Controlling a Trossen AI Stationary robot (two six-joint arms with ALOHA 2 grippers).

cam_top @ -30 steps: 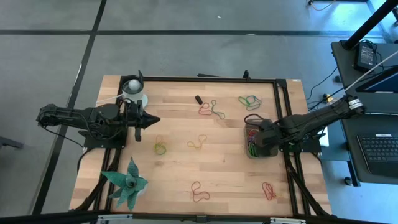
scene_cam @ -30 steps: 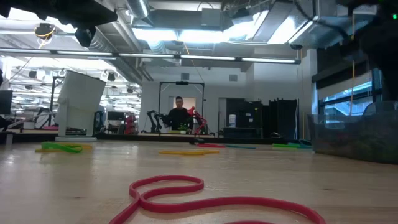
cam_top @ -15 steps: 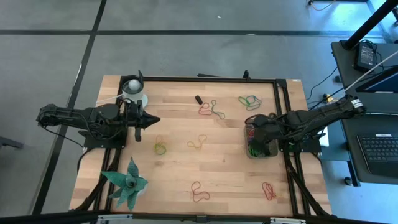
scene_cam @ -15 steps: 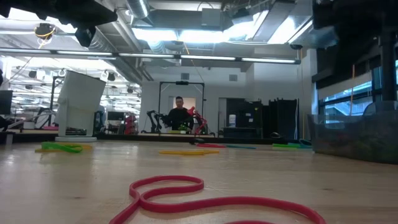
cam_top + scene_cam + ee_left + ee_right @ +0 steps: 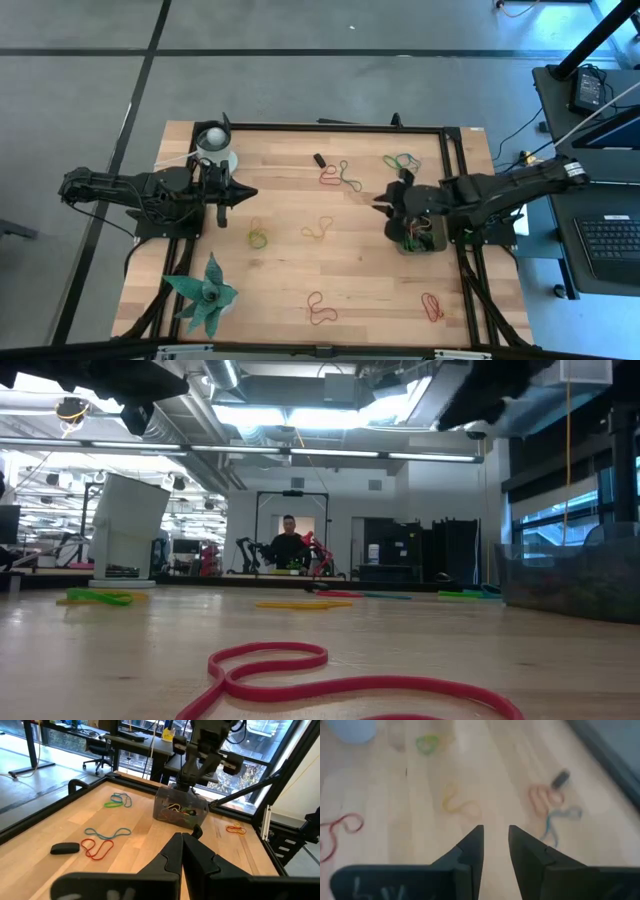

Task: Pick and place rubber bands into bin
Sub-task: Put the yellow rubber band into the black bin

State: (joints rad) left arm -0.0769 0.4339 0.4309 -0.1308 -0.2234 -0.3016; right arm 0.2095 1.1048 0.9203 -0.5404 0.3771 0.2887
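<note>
The right gripper [image 5: 383,203] hangs above the wooden surface [image 5: 290,270] just beside the bin [image 5: 425,243], on the side toward the middle, its fingers [image 5: 470,851] set a narrow gap apart with nothing between them. The bin sits near the right edge of the surface and holds a small tangle of rubber bands [image 5: 415,238], green and red among them. More rubber bands lie scattered well apart: a green and blue cluster [image 5: 402,161] near the far edge, a red and blue pair [image 5: 337,175] beside a small black oblong piece [image 5: 319,160], a yellow one [image 5: 318,230] near the middle, a green one [image 5: 258,238], a red one [image 5: 320,307] toward the near edge and another red one [image 5: 432,306] at the near right. The left gripper [image 5: 247,193] waits on the left side, its fingers [image 5: 172,857] pressed together and holding nothing, close to a white round cup [image 5: 214,142]. A green spiky object [image 5: 205,297] stands at the near left corner.
</note>
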